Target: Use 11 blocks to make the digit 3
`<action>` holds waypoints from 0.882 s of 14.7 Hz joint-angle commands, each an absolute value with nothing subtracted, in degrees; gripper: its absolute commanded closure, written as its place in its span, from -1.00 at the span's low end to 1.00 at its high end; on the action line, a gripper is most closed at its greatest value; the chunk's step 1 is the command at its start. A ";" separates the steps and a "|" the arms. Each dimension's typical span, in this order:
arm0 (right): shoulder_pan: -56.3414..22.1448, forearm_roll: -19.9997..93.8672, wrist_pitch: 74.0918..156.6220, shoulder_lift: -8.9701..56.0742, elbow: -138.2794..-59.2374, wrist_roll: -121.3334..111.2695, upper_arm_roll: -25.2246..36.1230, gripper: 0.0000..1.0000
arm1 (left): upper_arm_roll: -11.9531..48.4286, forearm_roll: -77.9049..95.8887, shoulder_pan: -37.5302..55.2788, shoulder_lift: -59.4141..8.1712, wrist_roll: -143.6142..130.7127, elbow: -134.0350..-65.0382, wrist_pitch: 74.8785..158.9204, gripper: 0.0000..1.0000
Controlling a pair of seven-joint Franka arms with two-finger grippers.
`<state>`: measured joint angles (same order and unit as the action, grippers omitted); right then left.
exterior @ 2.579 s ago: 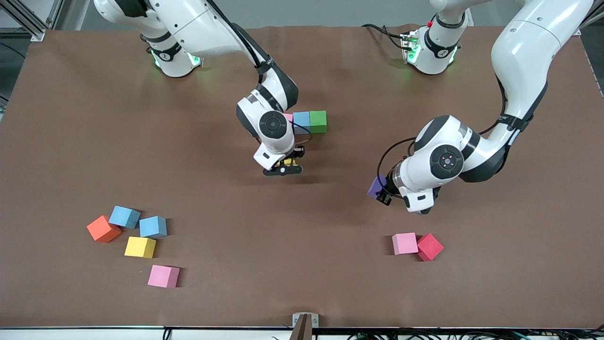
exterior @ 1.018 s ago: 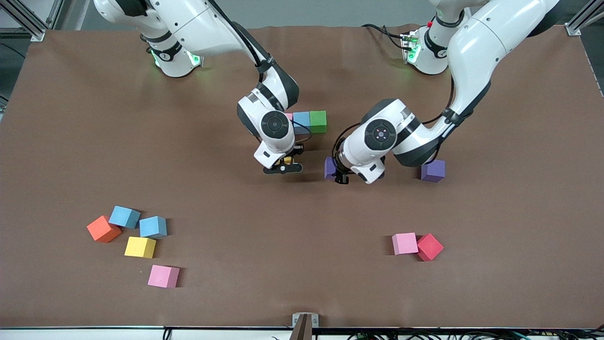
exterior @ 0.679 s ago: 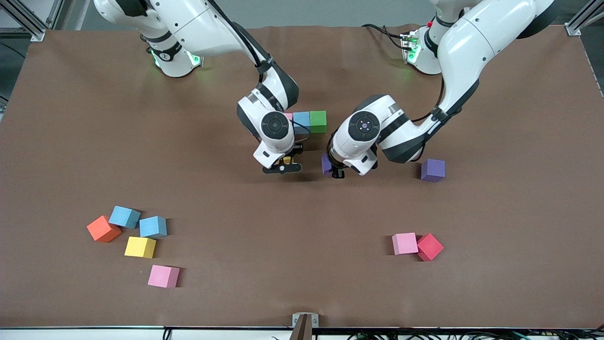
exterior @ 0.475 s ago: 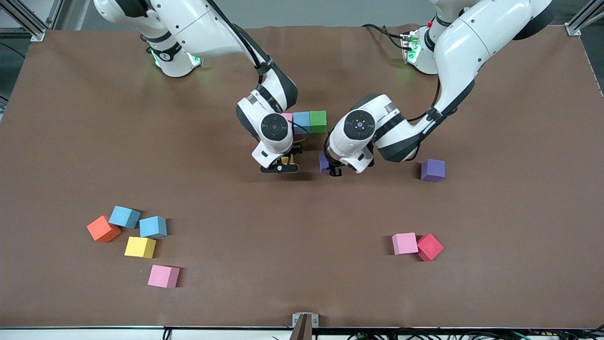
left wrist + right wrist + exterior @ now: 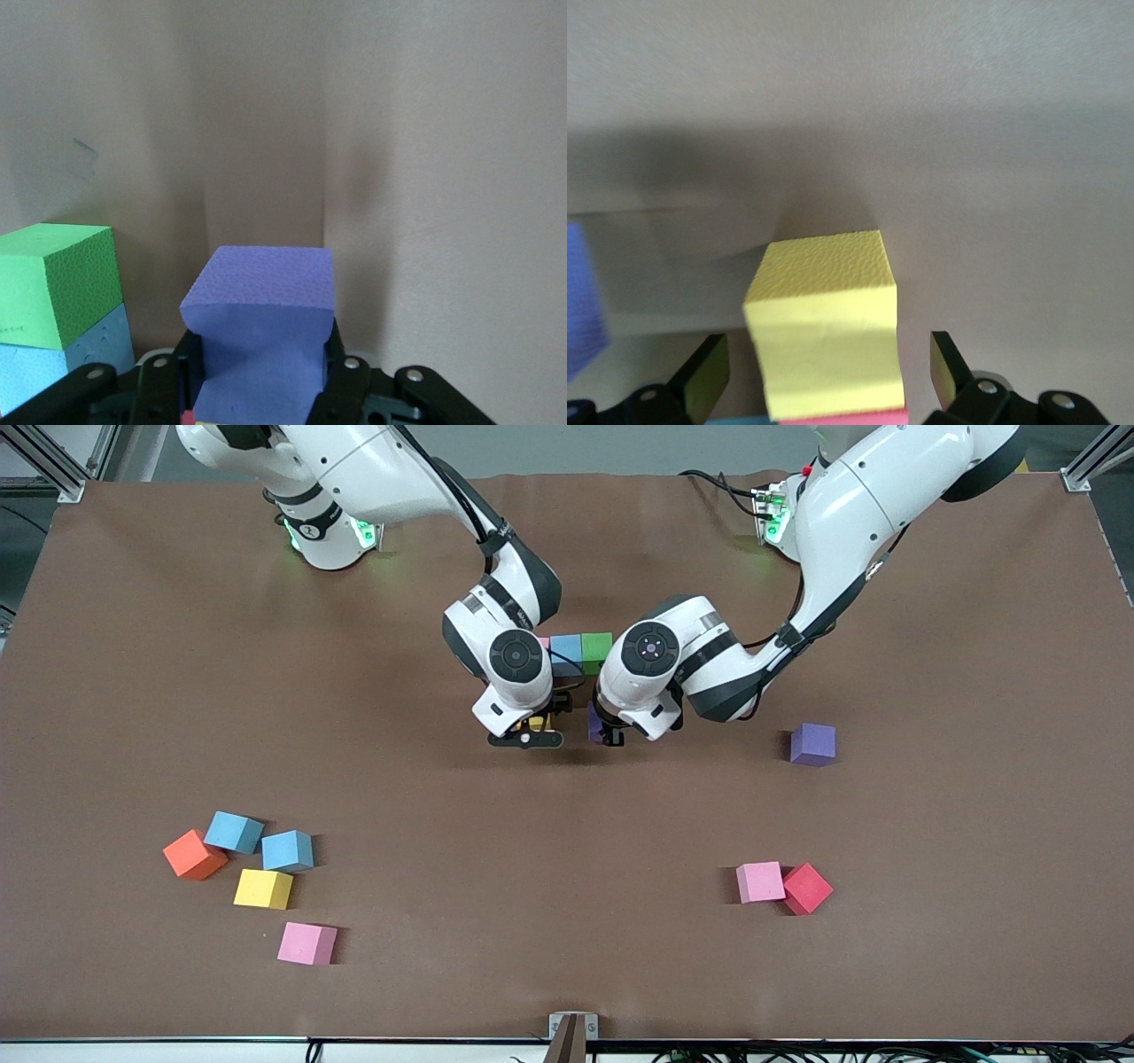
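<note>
A row of a pink (image 5: 541, 642), a light blue (image 5: 566, 649) and a green cube (image 5: 597, 646) lies mid-table. My right gripper (image 5: 529, 737) is open, its fingers (image 5: 707, 376) on either side of a yellow cube (image 5: 824, 341) that rests on the table and touches a pink cube (image 5: 842, 418). My left gripper (image 5: 608, 732) is shut on a purple cube (image 5: 261, 341), beside the right gripper and close to the green cube (image 5: 58, 283). That purple cube (image 5: 594, 721) is partly hidden by the wrist. The right wrist hides the cubes between the row and the yellow cube.
Loose cubes: a purple one (image 5: 812, 744) toward the left arm's end; a pink (image 5: 760, 882) and a red (image 5: 807, 888) nearer the camera; an orange (image 5: 194, 855), two blue (image 5: 234, 833) (image 5: 287, 850), a yellow (image 5: 263, 888) and a pink (image 5: 306, 943) toward the right arm's end.
My left gripper has carried the purple cube from the left arm's end of the table to beside the right gripper, uncovering the second purple cube. The right gripper has barely moved.
</note>
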<state>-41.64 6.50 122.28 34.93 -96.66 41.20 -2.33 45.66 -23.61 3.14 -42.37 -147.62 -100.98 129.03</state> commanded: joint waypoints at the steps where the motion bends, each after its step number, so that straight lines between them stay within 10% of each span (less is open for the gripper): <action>1: -41.23 7.03 118.31 31.74 -95.98 42.54 -2.11 -1.00 | 45.35 -24.96 4.30 -42.71 -149.85 -101.25 130.25 0.70; 8: -32.17 6.77 106.27 26.89 -87.46 41.31 2.96 -1.00 | 44.47 -24.87 6.76 -43.86 -152.58 -101.16 134.11 0.70; 13: -24.10 6.68 115.10 28.38 -87.19 32.79 6.85 -1.00 | 38.85 -24.96 12.83 -44.03 -153.72 -100.37 137.27 0.70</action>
